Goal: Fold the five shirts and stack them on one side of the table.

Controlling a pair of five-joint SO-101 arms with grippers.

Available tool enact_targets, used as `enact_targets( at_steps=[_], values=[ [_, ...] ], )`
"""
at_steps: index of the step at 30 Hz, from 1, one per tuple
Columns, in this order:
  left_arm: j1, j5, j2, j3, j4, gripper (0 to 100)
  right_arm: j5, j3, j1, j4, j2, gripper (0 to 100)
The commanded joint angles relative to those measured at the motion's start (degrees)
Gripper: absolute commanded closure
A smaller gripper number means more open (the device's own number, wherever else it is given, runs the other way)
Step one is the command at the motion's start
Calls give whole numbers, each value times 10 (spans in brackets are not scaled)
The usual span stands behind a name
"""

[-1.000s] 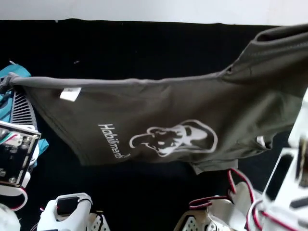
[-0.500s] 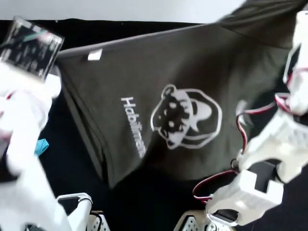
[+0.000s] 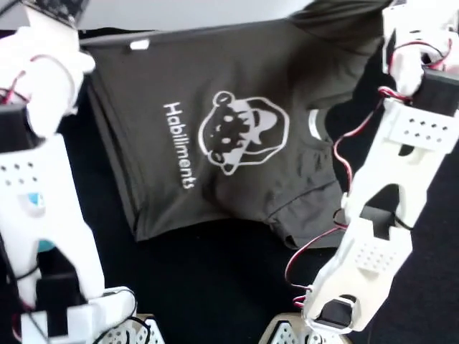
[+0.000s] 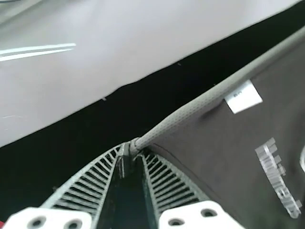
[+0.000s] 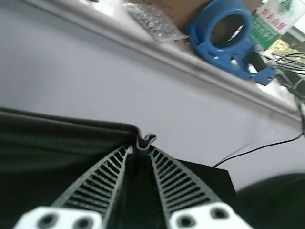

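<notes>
A dark grey shirt (image 3: 229, 143) with a white printed figure is held spread over the black table, print up. Its side is stretched along the far edge, and a sleeve is bunched up at its near right (image 3: 308, 215). In the left wrist view my left gripper (image 4: 129, 150) is shut on the hem's corner (image 4: 200, 107), close to a white tag (image 4: 243, 97). My right gripper (image 5: 142, 143) is shut on a fold of the shirt's edge (image 5: 71, 126) at the far right. Both white arms, left (image 3: 43, 179) and right (image 3: 401, 165), stretch toward the table's far side.
A bit of teal cloth (image 3: 43, 246) peeks from behind the left arm. Black table cover (image 3: 215, 287) lies bare in front of the shirt. Beyond the far edge are a pale wall, a blue ring-shaped object (image 5: 224, 28) and a cable (image 5: 257, 149).
Both arms swung from the near side toward the far edge, carrying the shirt with them. The shirt went from hanging stretched between them to hanging lower and spread, print up.
</notes>
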Motion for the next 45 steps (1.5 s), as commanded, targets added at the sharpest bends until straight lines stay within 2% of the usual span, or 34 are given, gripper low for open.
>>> enact_targets(
  at_steps=[1,5,10,13,23,28,32,34,37,43,45],
  values=[
    [-24,-1,58,-87,26,992,-2,1,-9,-19,22,993],
    [-7,0,139,-128,33,992,-2,-1,-28,-31,66,993],
    [2,0,242,-205,13,992,-2,0,-30,-114,122,993],
    [1,0,302,-245,18,992,-2,0,-31,-124,153,993],
    [33,3,430,-268,62,992,-4,0,-65,7,262,993],
    [40,0,431,-270,159,992,-4,-29,-57,84,276,993],
    [43,-1,406,-269,249,992,-2,-89,-35,195,262,993],
    [40,-1,384,-255,257,992,0,-116,-22,255,258,993],
    [45,-1,327,-191,258,992,43,-138,-9,319,258,993],
    [101,-2,175,63,256,992,45,-136,46,318,236,993],
    [104,-2,141,138,227,992,47,-110,66,318,211,993]
  ],
)
